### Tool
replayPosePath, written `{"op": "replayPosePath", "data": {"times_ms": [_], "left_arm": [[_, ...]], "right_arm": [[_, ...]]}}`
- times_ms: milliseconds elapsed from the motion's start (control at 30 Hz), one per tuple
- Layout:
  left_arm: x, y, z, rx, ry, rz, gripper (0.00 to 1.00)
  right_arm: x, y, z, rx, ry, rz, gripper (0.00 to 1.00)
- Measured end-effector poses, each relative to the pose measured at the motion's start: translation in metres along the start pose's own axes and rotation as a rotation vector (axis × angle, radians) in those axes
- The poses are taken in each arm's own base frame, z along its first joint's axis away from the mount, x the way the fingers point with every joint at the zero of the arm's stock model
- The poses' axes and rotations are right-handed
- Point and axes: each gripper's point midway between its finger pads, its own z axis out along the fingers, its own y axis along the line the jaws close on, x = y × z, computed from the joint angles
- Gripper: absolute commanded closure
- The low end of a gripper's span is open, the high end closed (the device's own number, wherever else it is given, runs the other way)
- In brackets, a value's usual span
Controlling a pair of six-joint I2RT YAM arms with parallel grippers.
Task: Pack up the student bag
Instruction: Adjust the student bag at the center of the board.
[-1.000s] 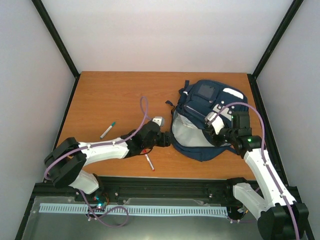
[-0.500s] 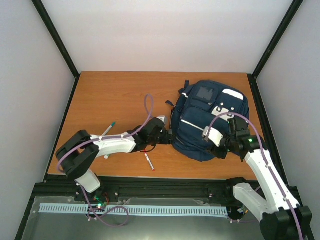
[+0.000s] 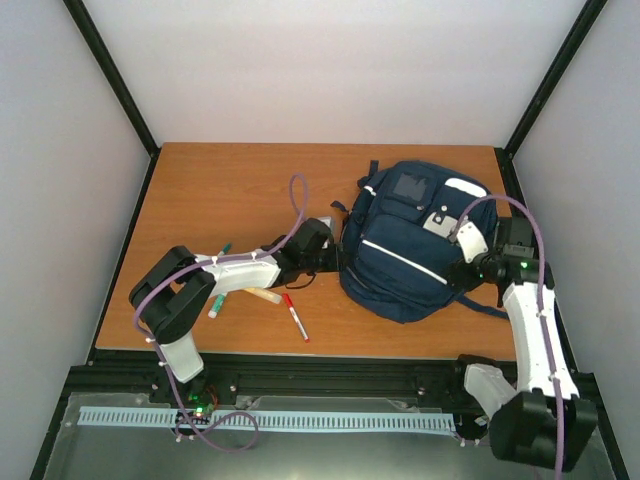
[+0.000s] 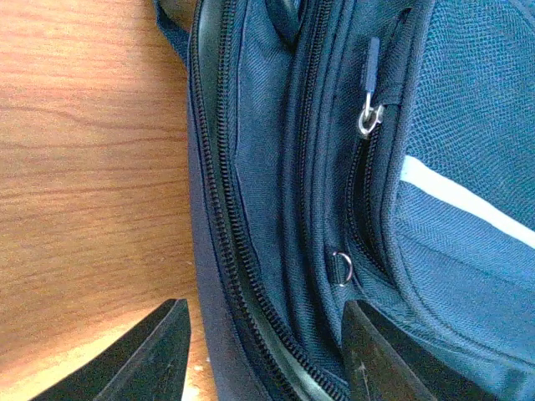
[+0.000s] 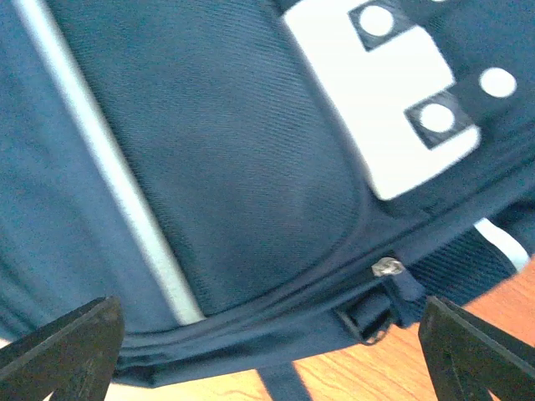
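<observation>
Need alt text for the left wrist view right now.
The student bag fills the right of the frame, its zippered edge lying on the wooden table. The left gripper straddles that edge, fingers apart, one over wood, one over fabric.

White arm links [image 3: 235, 272], black joints [image 3: 172, 300], looping purple cables [image 3: 297, 205].

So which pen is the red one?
The red pen lies in the open near the table's front edge, with red tips. The green pen is partly hidden under the left arm.
</observation>
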Motion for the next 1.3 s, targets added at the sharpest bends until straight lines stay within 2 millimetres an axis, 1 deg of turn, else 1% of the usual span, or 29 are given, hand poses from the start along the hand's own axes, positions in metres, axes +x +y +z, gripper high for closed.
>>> {"op": "replayPosePath", "data": {"times_ms": [100,200,233,367,567,667,800,967,1033,1133,1300], "left_arm": [[0.001,0.0,0.0,0.004,0.007,0.0,0.61],[0.003,-0.001,0.0,0.01,0.016,-0.005,0.67],[0.003,-0.001,0.0,0.012,0.018,-0.006,0.68],[0.005,-0.002,0.0,0.016,0.025,-0.009,0.76],[0.008,-0.001,0.0,0.019,0.034,-0.015,0.98],[0.008,-0.001,0.0,0.022,0.039,-0.017,0.99],[0.012,0.001,0.001,0.026,0.043,-0.019,0.99],[0.024,0.007,-0.004,0.027,0.049,-0.02,0.99],[0.033,0.004,-0.008,0.035,0.056,-0.01,0.99],[0.051,-0.007,-0.014,0.057,0.076,0.018,0.99],[0.081,-0.015,-0.015,0.072,0.117,0.053,0.99]], "right_arm": [[0.005,-0.026,0.009,0.03,0.032,0.108,0.02],[0.017,-0.044,0.023,0.033,0.073,0.201,0.04],[0.021,-0.047,0.027,0.03,0.087,0.224,0.05],[0.036,-0.05,0.043,-0.006,0.141,0.287,0.09],[0.045,-0.046,0.055,-0.05,0.177,0.308,0.12],[0.048,-0.045,0.06,-0.062,0.19,0.314,0.14],[0.055,-0.043,0.072,-0.097,0.219,0.333,0.21],[0.057,-0.04,0.086,-0.169,0.252,0.373,0.27],[0.055,-0.041,0.089,-0.19,0.261,0.391,0.28],[0.05,-0.046,0.095,-0.212,0.271,0.407,0.29],[0.035,-0.053,0.109,-0.22,0.275,0.399,0.3]]}}
